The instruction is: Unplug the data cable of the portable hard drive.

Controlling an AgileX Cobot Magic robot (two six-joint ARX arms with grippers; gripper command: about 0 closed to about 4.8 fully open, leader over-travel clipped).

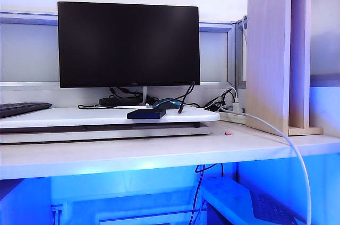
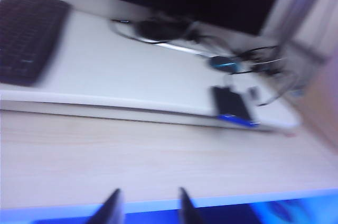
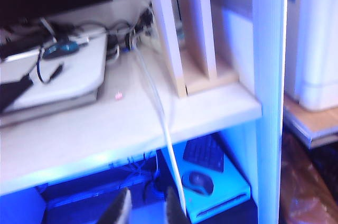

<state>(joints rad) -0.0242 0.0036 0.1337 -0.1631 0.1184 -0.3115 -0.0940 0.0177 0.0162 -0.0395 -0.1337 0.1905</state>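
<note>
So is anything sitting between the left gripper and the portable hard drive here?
Nothing visible does. The left gripper hangs at the desk's near edge, holding nothing, and only bare desk surface and the white platform's edge lie between it and the portable hard drive. The data cable and mouse sit beyond the drive.

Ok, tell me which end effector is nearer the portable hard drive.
Left, though neither is close. The left end effector sits off the desk's front edge, facing the portable hard drive. The right end effector hangs lower, off toward the shelf side.
</note>
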